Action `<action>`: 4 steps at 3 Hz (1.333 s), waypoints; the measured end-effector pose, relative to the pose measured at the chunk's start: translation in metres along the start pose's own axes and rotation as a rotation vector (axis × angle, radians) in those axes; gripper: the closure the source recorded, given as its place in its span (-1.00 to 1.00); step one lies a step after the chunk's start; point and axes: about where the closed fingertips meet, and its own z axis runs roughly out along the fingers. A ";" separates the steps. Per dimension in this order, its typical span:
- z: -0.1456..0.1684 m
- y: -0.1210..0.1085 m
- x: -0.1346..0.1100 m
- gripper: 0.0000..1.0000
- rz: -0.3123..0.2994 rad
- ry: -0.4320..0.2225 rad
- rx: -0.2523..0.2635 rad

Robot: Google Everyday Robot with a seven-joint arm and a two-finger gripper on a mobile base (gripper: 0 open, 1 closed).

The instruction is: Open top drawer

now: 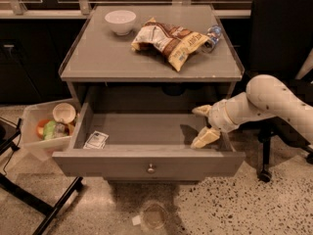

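The top drawer is a wide shallow grey drawer with a flat front and one small round metal knob. It stands pulled far out of the cabinet, and its inside shows. My gripper is at the drawer's right side, over the inner right end, on a white arm coming from the right. Its cream fingers are spread apart and hold nothing. The gripper is behind the drawer front, away from the knob. The drawers below are hidden under the open one.
A small packet lies in the drawer's left front corner. On the cabinet top are a white bowl, a chip bag and a bottle. A clear bin stands at left, an office chair at right, a clear cup on the floor.
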 end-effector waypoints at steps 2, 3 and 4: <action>-0.017 0.057 -0.008 0.35 -0.091 -0.025 -0.090; -0.015 0.078 -0.004 0.81 -0.118 -0.004 -0.156; -0.012 0.089 0.000 0.75 -0.130 0.027 -0.209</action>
